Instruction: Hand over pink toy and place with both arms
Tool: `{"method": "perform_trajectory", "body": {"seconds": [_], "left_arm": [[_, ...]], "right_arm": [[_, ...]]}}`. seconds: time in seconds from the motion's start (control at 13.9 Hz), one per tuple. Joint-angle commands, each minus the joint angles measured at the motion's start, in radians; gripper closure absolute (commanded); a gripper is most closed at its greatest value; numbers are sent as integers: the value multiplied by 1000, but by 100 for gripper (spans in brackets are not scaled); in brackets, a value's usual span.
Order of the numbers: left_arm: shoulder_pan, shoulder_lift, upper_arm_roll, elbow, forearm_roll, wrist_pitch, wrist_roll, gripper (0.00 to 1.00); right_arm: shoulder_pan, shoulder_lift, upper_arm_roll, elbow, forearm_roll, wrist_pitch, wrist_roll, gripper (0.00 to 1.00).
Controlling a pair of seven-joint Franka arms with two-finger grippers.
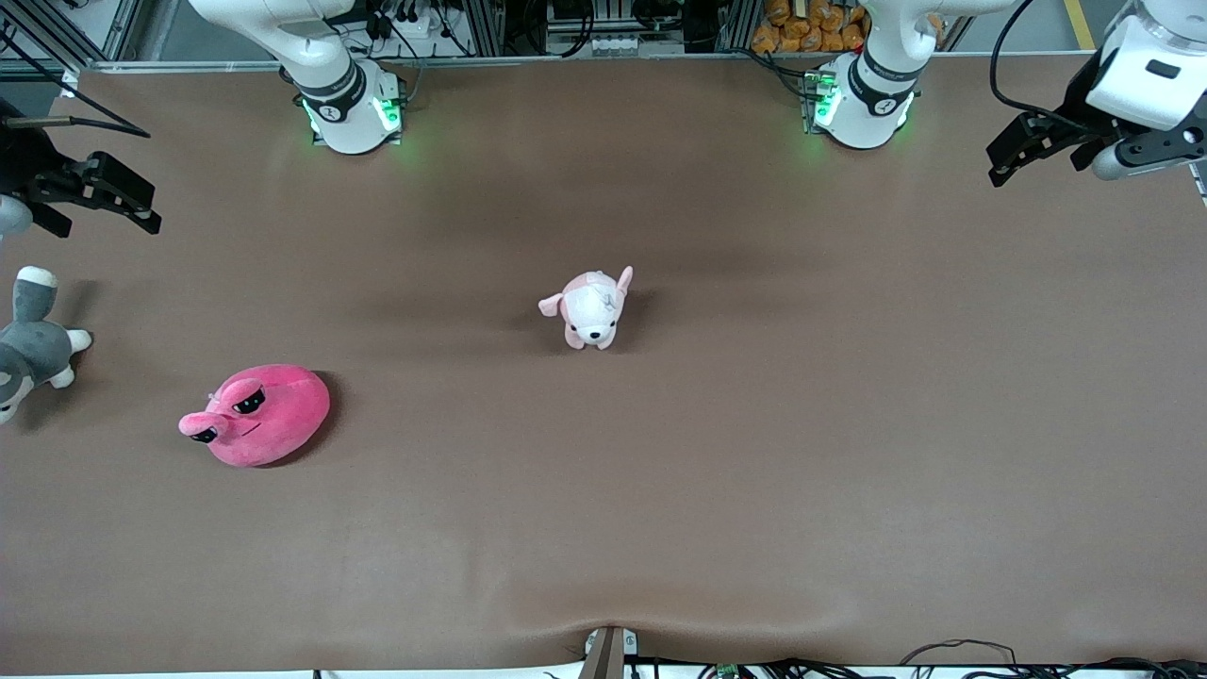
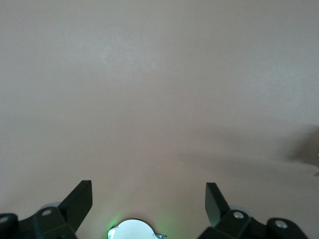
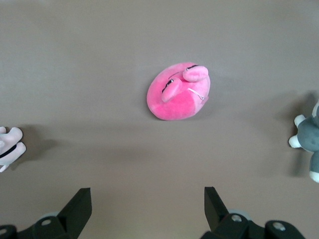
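The right arm (image 1: 321,66) rises from its base at the top of the front view and reaches out past the edge at its own end of the surface (image 1: 660,490), where the right gripper (image 1: 132,203) hangs in the air, holding nothing. Its two black fingers (image 3: 79,206) stand wide apart in the right wrist view, pointing down at the surface. The left arm (image 1: 872,85) mirrors this pose toward its own end, with the left gripper (image 1: 1014,156) raised over that corner. Its fingers (image 2: 79,201) are likewise spread wide, with nothing between them, above bare surface.
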State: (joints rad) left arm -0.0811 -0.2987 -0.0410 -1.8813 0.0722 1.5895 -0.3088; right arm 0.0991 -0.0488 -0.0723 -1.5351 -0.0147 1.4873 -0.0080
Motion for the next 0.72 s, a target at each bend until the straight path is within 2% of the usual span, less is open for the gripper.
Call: {"method": "perform_trajectory", "body": {"seconds": [0.0,0.29,0.65], "left_arm": [[3,33,7,40,-19,4,22,0],[12,92,12,126,-12,-16,40,0],[14,99,12,131,-8,-26,51,0]], "right_arm": [[-36,18,9,30,-5,-27,-45,0],[-42,18,11,30,-5,-28,-99,0],[-42,18,11,29,-5,-30,-99,0]]}}
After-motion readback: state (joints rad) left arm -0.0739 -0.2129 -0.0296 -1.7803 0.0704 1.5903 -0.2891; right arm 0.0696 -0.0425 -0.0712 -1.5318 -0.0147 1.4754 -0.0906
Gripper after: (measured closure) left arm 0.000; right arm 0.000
